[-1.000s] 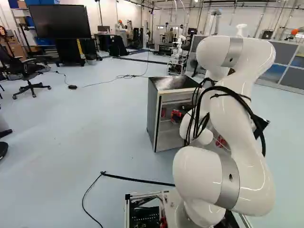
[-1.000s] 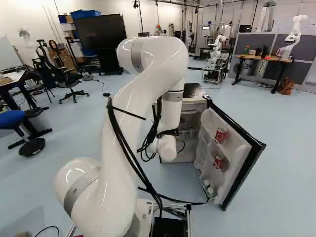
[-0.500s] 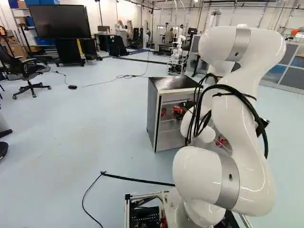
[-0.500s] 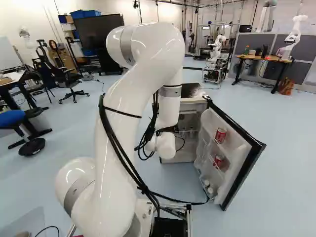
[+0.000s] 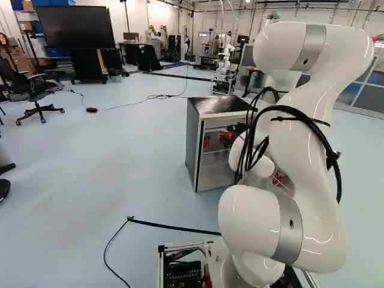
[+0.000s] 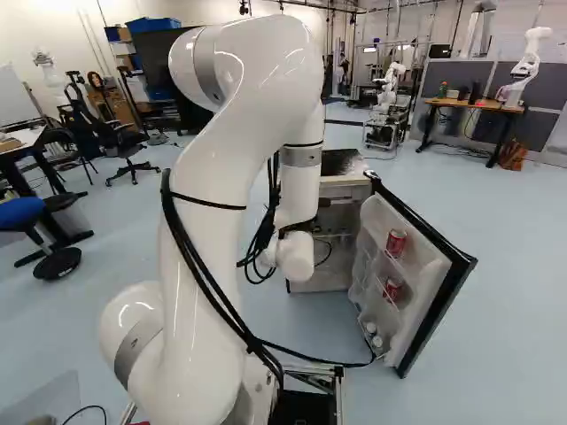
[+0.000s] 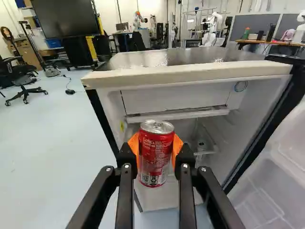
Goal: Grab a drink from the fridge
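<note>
Grasps with a black two-fingered gripper (image 5: 228,134), its orange pads pressed to both sides, a red cylindrical metal drink can (image 7: 156,155), silver-topped and upright, before the open white interior of a boxy fridge with dark sides (image 7: 190,72). Bends a glossy white arm (image 6: 208,168), grey-banded and strapped with black cables, on the near side of the fridge, near a black-edged white door (image 6: 425,258) bearing two red metal cans (image 6: 396,242)

Bright light fills all 3 views, glinting off the arm (image 5: 309,198) and fridge top (image 5: 217,105).
</note>
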Robot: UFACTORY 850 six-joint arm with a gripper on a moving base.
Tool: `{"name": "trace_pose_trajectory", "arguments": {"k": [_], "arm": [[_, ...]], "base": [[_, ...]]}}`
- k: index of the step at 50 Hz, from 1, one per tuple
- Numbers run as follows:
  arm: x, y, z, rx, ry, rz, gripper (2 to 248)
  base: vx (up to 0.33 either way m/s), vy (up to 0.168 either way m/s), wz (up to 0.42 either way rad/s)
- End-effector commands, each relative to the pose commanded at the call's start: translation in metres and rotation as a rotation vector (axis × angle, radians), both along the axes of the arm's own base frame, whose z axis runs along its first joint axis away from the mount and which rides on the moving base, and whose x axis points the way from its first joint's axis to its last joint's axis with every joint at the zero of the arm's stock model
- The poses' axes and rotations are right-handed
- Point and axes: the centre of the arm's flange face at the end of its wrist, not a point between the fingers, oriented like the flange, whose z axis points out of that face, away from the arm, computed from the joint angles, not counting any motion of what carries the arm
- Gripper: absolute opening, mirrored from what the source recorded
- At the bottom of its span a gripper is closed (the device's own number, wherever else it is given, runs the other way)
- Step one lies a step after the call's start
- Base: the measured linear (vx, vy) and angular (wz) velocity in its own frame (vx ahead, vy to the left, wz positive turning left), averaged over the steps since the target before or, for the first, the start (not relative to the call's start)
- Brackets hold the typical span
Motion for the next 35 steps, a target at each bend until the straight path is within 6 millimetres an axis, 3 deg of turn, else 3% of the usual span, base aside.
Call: {"name": "trace_pose_trajectory", "arguments": {"k": [35], "arm": [[-0.014,0.006,0.04,-0.03,-0.061,-0.004,89]], "base": [[0.0,0.0,0.0]]}}
